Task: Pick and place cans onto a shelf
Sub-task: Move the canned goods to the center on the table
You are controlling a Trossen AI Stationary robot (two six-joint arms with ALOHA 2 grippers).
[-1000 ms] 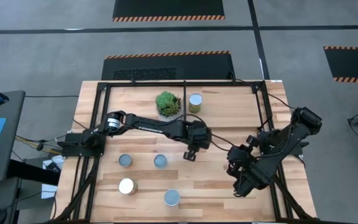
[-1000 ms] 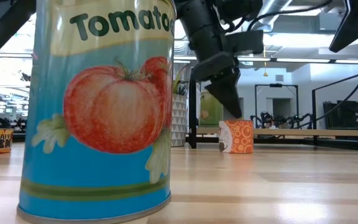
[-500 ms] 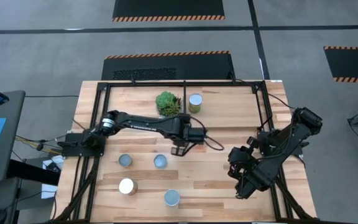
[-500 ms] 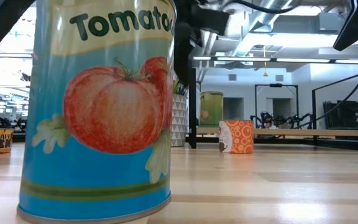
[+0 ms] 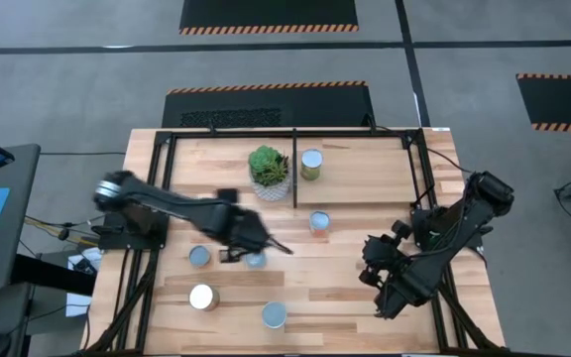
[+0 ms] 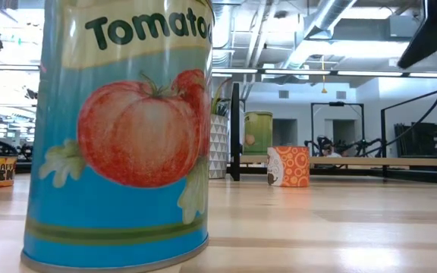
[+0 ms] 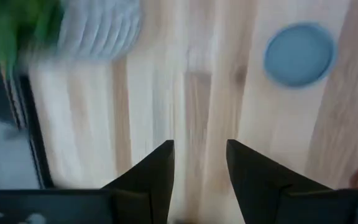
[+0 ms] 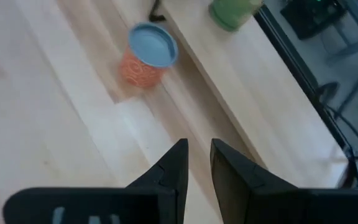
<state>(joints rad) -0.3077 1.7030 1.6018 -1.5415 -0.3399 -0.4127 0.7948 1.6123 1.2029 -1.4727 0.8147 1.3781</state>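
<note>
Left claw (image 7: 199,158) open and empty, blue can (image 6: 120,129) reading "Tomato", tomato picture

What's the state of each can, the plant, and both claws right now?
Green can: upright on the shelf, beside the plant.
Orange can: upright on the table, in front of the shelf.
Tomato can: upright on the table.
Three other cans: upright on the table.
Plant: upright on the table.
Left claw: open, empty, over the table.
Right claw: empty, fingers slightly apart, waiting at the table's right.
</note>
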